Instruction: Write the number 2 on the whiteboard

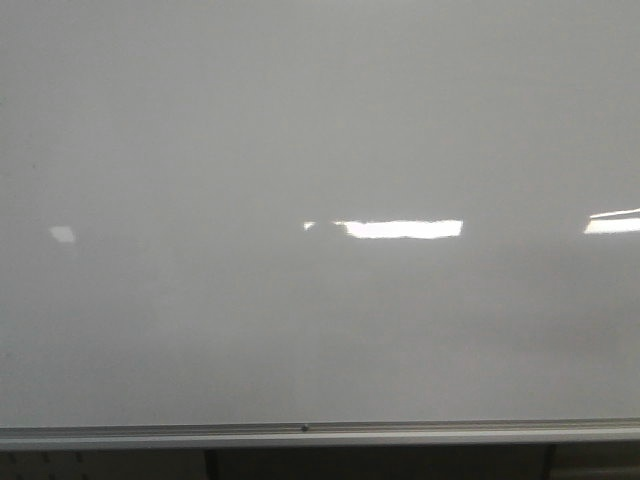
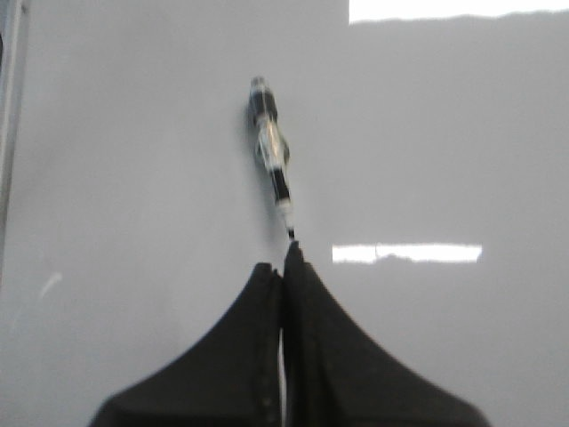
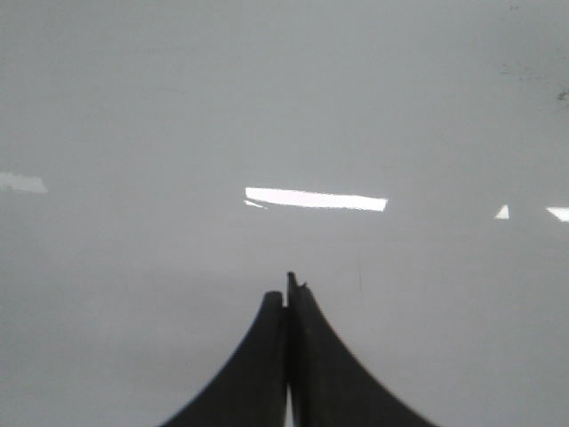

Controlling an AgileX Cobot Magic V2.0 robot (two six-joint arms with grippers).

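Note:
The whiteboard [image 1: 320,120] fills the front view, glossy and pale grey, with a silver rail [image 1: 300,432] along its near edge. No number 2 shows on it in any view. Neither gripper shows in the front view. In the left wrist view my left gripper [image 2: 283,262] is shut with nothing between the fingers. A black and clear marker [image 2: 271,147] lies on the board just beyond the fingertips, its thin tip pointing at them. I cannot tell whether it touches them. My right gripper [image 3: 284,292] is shut and empty over bare board [image 3: 284,107].
Bright white light reflections lie on the board [image 1: 403,229], [image 1: 612,222], [image 2: 407,253], [image 3: 316,198]. The board's rail also shows in the left wrist view [image 2: 9,133]. Below the rail in the front view is a dark gap [image 1: 380,465].

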